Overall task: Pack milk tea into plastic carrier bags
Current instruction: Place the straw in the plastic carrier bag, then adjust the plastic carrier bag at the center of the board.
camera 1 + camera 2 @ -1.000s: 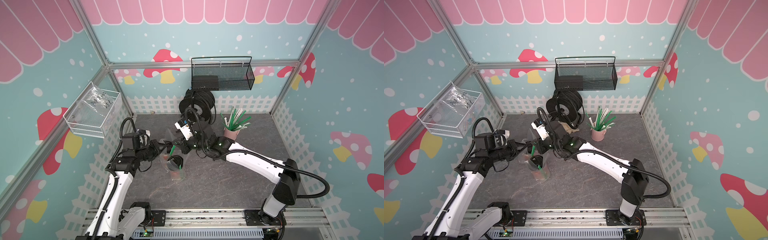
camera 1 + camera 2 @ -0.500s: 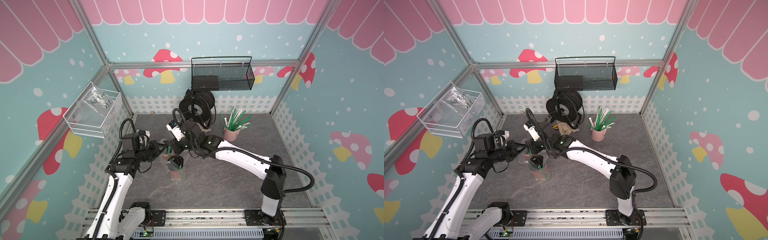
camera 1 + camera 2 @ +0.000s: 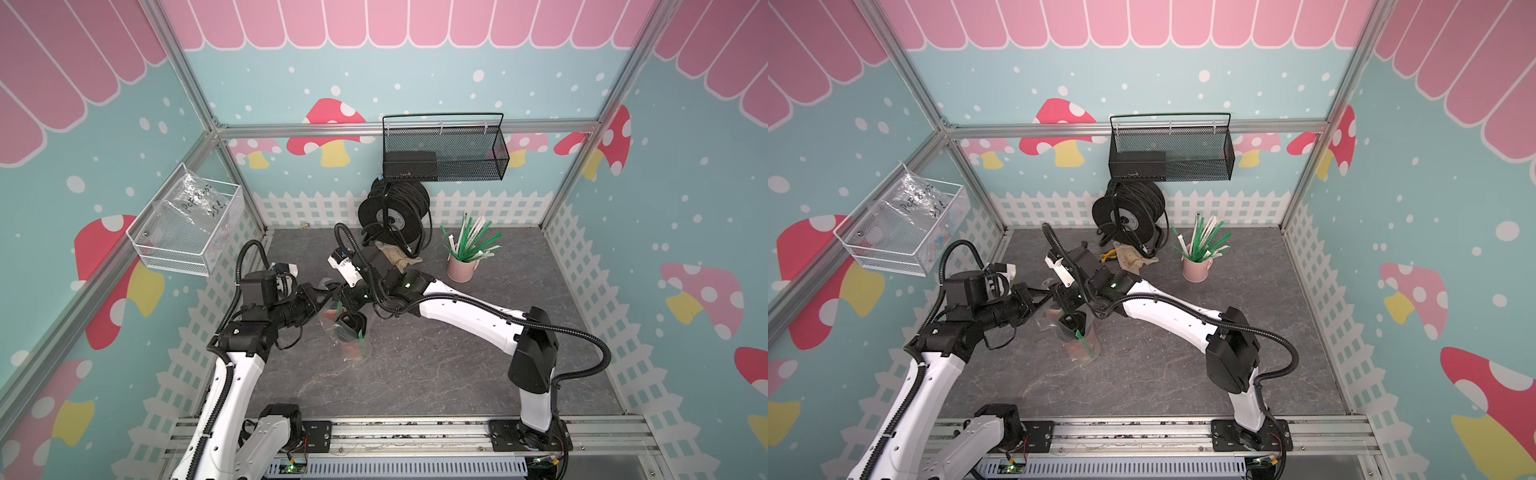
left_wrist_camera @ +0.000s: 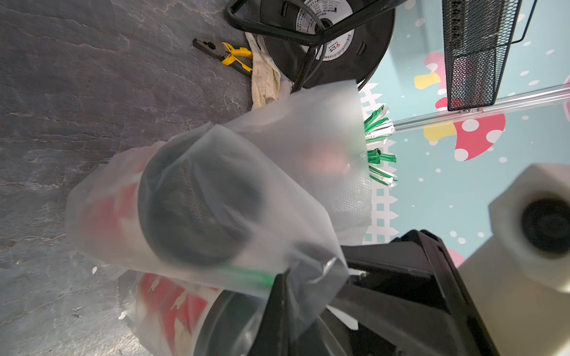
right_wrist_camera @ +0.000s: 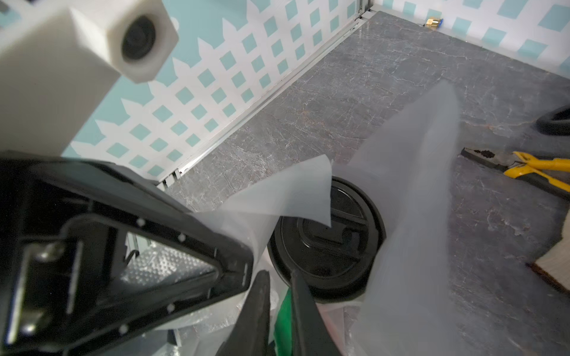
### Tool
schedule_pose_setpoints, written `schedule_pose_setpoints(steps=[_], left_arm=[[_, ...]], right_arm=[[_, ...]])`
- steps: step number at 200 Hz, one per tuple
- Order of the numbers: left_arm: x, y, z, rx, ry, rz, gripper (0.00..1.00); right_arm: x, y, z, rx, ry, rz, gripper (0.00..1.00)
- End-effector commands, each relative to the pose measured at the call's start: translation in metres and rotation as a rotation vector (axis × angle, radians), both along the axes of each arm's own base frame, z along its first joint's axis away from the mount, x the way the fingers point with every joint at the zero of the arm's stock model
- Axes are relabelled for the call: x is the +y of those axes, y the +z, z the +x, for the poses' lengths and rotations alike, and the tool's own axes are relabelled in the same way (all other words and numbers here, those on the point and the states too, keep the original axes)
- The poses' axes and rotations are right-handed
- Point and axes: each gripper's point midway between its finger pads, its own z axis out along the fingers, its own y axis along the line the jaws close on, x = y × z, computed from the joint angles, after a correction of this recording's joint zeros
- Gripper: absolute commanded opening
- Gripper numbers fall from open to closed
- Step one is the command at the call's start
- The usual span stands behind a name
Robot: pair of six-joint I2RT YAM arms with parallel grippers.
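Two red-orange milk tea cups stand together inside the thin clear plastic carrier bag [image 3: 360, 356] left of centre. One black lid [image 3: 351, 324] [image 5: 327, 246] shows through the bag mouth. The other cup [image 4: 197, 212] sits under the film, and a second red cup wall [image 4: 166, 302] is beside it. My left gripper [image 3: 331, 292] [image 4: 287, 277] is shut on the bag's upper edge and holds it up. My right gripper [image 3: 347, 308] [image 5: 279, 277] hangs over the bag mouth by the lid. Its jaws stand a narrow gap apart, with a green straw [image 5: 282, 320] in the gap.
A pink cup of green-white straws [image 3: 460, 268] stands at the back right. A black cable reel [image 3: 392, 216], a cloth [image 3: 395, 255] and yellow pliers [image 4: 228, 57] lie behind the bag. A black mesh basket [image 3: 444, 153] and a white wire basket [image 3: 187, 228] hang on the walls.
My right gripper has moved left and down to the bag mouth with the green straw, and its jaws have parted slightly. My left gripper still holds the bag edge in place.
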Motion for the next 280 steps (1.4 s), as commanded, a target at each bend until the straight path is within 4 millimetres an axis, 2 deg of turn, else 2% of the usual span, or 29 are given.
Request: schedule_pose_setpoints(steps=[1,28,50,55,80,82,86,117,132,141,166,194,213,218,220,234,247,271,280], left_arm=[[0.001,-0.002,-0.004,0.006,0.008,-0.011,0.07],[0.001,-0.004,-0.006,0.009,0.012,-0.004,0.10],[0.002,-0.002,-0.006,0.008,0.013,0.000,0.06],[0.002,-0.002,-0.006,0.011,0.013,0.003,0.00],[0.004,-0.001,-0.008,0.012,0.013,0.024,0.00],[0.005,-0.001,-0.008,0.012,0.016,0.026,0.00],[0.005,-0.002,-0.008,0.015,0.017,0.030,0.00],[0.005,-0.005,-0.008,0.026,0.014,0.031,0.00],[0.006,-0.005,-0.007,0.027,0.015,0.032,0.00],[0.005,-0.005,-0.007,0.025,0.014,0.033,0.00],[0.005,-0.002,-0.006,0.020,0.012,0.032,0.00],[0.005,-0.003,-0.006,0.023,0.012,0.031,0.00],[0.005,-0.002,-0.005,0.024,0.010,0.030,0.00],[0.005,-0.002,-0.005,0.022,0.009,0.031,0.00],[0.005,-0.003,-0.005,0.024,0.011,0.031,0.00],[0.005,-0.002,-0.005,0.024,0.009,0.031,0.00],[0.005,-0.001,-0.004,0.025,0.009,0.026,0.00],[0.004,0.006,0.000,0.021,0.012,0.016,0.00],[0.002,0.011,0.002,0.016,0.010,0.010,0.00]], right_arm=[[0.006,-0.014,-0.010,0.032,0.030,-0.012,0.19],[0.002,0.000,-0.009,0.006,0.021,0.004,0.25],[0.002,0.009,-0.010,-0.007,0.031,0.017,0.25],[0.001,0.010,-0.010,-0.009,0.032,0.019,0.25],[-0.001,0.019,-0.010,-0.017,0.030,0.021,0.29],[-0.004,0.031,-0.013,-0.028,0.030,0.038,0.30],[-0.007,0.040,-0.014,-0.035,0.031,0.050,0.30],[-0.029,0.080,-0.018,-0.092,-0.002,0.068,0.34],[-0.045,0.089,-0.016,-0.123,-0.042,0.049,0.39],[-0.053,0.086,-0.013,-0.135,-0.065,0.021,0.44],[-0.066,0.049,0.003,-0.095,-0.098,-0.086,0.49],[-0.056,0.023,0.010,-0.037,-0.042,-0.119,0.51],[-0.046,0.013,0.011,-0.017,-0.010,-0.133,0.51],[-0.046,0.017,0.010,-0.021,-0.006,-0.132,0.51],[-0.043,0.006,0.013,-0.010,-0.004,-0.150,0.51],[-0.040,-0.004,0.016,-0.002,-0.006,-0.175,0.47],[-0.039,-0.001,0.016,-0.002,-0.004,-0.166,0.39],[-0.043,0.011,0.017,-0.007,-0.033,-0.143,0.11],[-0.046,0.016,0.017,-0.010,-0.052,-0.136,0.03]])
